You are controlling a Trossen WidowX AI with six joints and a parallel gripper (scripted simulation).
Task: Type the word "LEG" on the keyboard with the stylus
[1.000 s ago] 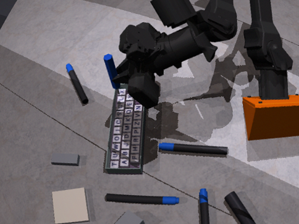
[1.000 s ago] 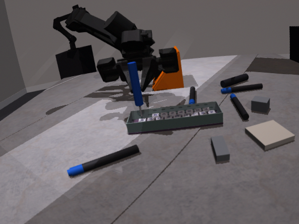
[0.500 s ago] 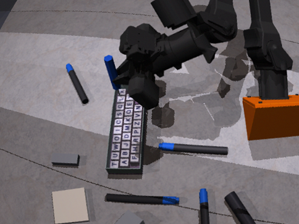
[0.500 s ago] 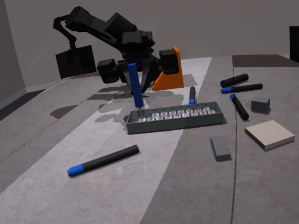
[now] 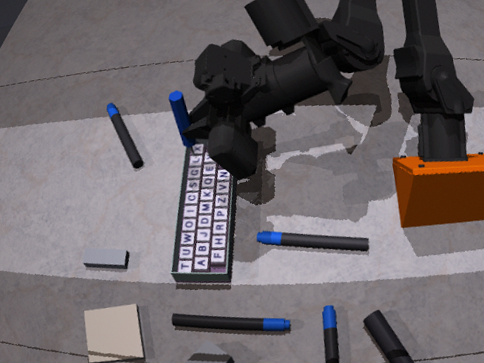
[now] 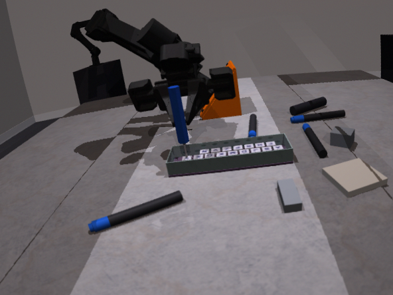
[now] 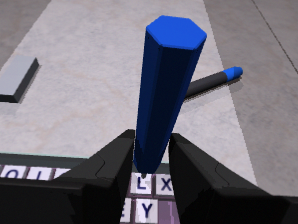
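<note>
My gripper (image 5: 187, 132) (image 6: 181, 124) (image 7: 152, 139) is shut on the blue stylus (image 5: 179, 111) (image 6: 178, 113) (image 7: 162, 95), which stands nearly upright, slightly tilted. The keyboard (image 5: 202, 274) (image 6: 232, 166), a shallow green-grey tray of white letter keys, lies below the fingers. The stylus's thin tip is at the upper edge of the L key (image 5: 196, 159) (image 7: 141, 184) in the wrist view and looks to touch it; whether the key is pressed down I cannot tell. The X key (image 7: 164, 184) is beside it. The G key (image 5: 195, 171) shows in the top view; the E key (image 5: 209, 169) is in the row beside it.
A black marker (image 5: 126, 139) (image 6: 143, 209) (image 7: 207, 84) with a blue end lies beyond the keyboard. Another marker (image 5: 325, 241) (image 6: 252, 123) lies on its opposite side. A grey block (image 5: 105, 258) (image 6: 289, 193) and a beige square (image 5: 113, 331) (image 6: 354, 175) lie nearby. An orange stand (image 5: 457, 194) is farther right.
</note>
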